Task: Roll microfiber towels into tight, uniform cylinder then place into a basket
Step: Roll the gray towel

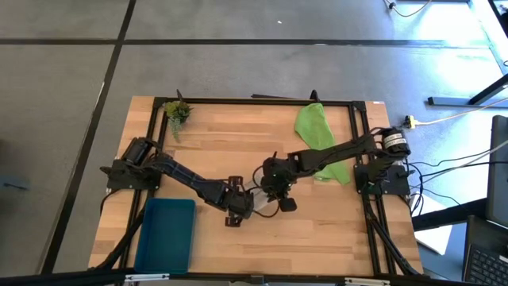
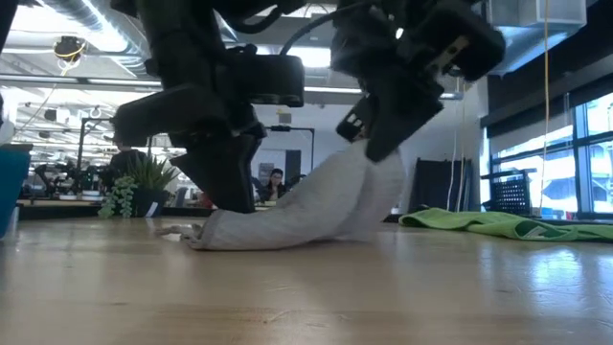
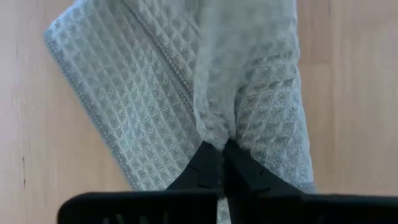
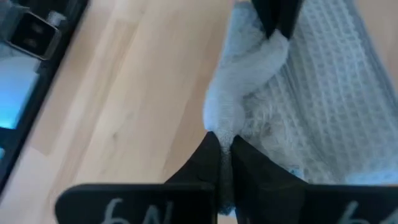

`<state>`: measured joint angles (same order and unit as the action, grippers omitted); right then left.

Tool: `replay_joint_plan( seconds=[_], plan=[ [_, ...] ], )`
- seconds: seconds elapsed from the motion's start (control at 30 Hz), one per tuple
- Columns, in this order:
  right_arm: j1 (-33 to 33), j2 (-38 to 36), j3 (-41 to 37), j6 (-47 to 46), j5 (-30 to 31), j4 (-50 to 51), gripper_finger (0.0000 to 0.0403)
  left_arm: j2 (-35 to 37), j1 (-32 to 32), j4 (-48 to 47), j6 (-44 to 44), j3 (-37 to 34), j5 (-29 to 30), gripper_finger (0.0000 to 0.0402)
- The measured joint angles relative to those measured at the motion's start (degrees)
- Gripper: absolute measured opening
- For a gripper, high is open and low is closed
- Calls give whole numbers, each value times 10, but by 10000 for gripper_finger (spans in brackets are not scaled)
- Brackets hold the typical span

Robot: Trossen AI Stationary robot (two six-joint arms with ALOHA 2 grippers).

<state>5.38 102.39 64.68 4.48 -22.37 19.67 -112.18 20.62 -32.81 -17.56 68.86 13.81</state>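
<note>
Pinching the grey towel (image 2: pixel 306 211) at mid-table, both grippers are closed on it: the left gripper (image 3: pixel 221 163) holding one end low, the right gripper (image 4: pixel 225 149) lifting the other. Lime towel (image 1: pixel 317 135) lying behind; basket (image 1: pixel 167 234) near the front-left.

Bright, even daylight fills the room; windows (image 2: pixel 584 153) glare at one side. Arms go near-black against ceiling lights (image 2: pixel 316 57), and the close-up towel (image 3: pixel 186 93) looks soft.

site: open-plan office/lab | ceiling ducts (image 2: pixel 57 14) | desks (image 2: pixel 57 201) | seated person (image 2: pixel 277 182)
</note>
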Motion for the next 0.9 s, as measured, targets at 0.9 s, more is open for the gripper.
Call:
replay_joint_plan(
  seconds=[0.9],
  plan=[
    [-37,101,2,13,16,-95,19,11,23,-32,-25,-2,16,0]
  ],
)
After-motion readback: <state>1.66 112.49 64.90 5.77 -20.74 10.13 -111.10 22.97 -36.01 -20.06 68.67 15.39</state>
